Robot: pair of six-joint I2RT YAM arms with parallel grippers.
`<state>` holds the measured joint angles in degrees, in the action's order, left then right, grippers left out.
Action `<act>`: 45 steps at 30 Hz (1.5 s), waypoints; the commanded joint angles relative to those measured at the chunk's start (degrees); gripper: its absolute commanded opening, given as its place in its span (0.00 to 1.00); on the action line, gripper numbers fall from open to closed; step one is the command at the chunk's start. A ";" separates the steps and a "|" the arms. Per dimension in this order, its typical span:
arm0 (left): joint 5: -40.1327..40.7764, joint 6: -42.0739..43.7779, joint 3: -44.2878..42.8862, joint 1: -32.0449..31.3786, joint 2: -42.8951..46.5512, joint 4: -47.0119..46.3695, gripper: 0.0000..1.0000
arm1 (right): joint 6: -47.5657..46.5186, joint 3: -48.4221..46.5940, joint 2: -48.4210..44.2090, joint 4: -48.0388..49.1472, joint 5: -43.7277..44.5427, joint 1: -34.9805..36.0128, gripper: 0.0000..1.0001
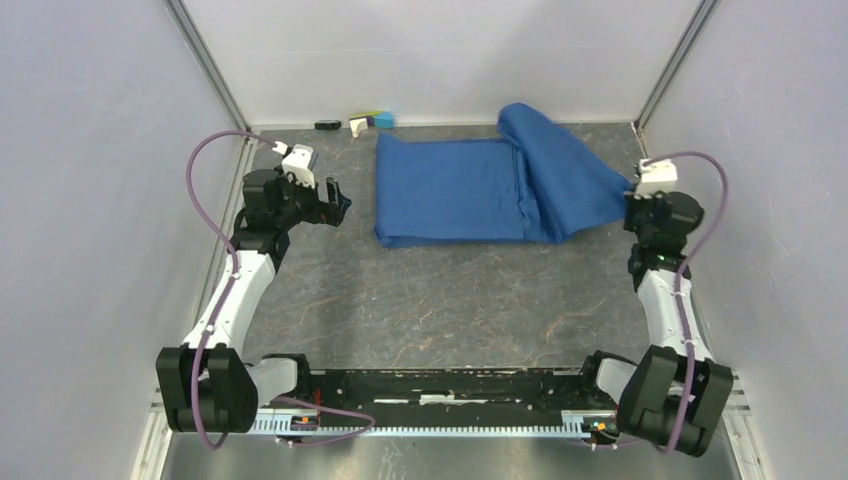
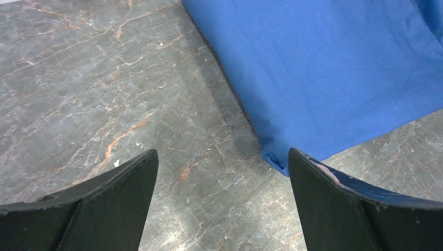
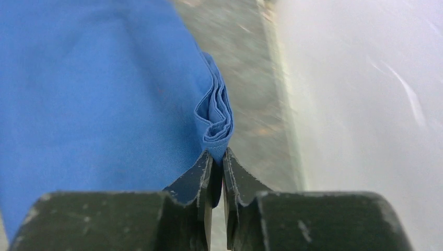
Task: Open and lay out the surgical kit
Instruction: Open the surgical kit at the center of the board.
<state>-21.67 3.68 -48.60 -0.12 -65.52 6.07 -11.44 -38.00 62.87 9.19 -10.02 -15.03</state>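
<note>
Marbled table (image 1: 420,300), right gripper (image 3: 217,156) pinching blue cloth wrap (image 1: 450,190) corner

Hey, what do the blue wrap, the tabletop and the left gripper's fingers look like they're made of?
The blue cloth wrap looks like woven fabric, matte; it folds softly into layers. The tabletop is a grey stone-look surface with pale and rust veins, perhaps marble or a printed laminate, with a faint sheen. The fingers of the left gripper are matte black, likely plastic or rubber, with scuffed edges.
</note>
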 commanded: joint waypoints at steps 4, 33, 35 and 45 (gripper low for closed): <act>-4.21 -3.07 -3.08 -0.80 -3.57 -4.47 1.00 | -10.35 3.92 -0.05 0.47 0.37 -18.29 0.38; 19.76 32.11 -29.79 -46.95 -35.50 4.48 1.00 | -12.16 2.80 -3.28 -12.85 -23.51 -8.18 0.82; 22.76 35.28 -31.74 -50.47 -38.53 4.34 1.00 | -12.58 3.22 -3.32 -13.32 -23.79 -8.19 0.82; 31.83 39.71 -45.61 -57.83 -54.58 4.83 0.96 | -13.38 4.49 -2.16 -13.27 -25.01 -10.06 0.81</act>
<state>4.58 39.44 -88.47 -57.63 -116.44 11.09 -23.92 -32.49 60.12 -4.16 -33.21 -24.08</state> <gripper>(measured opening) 0.986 0.815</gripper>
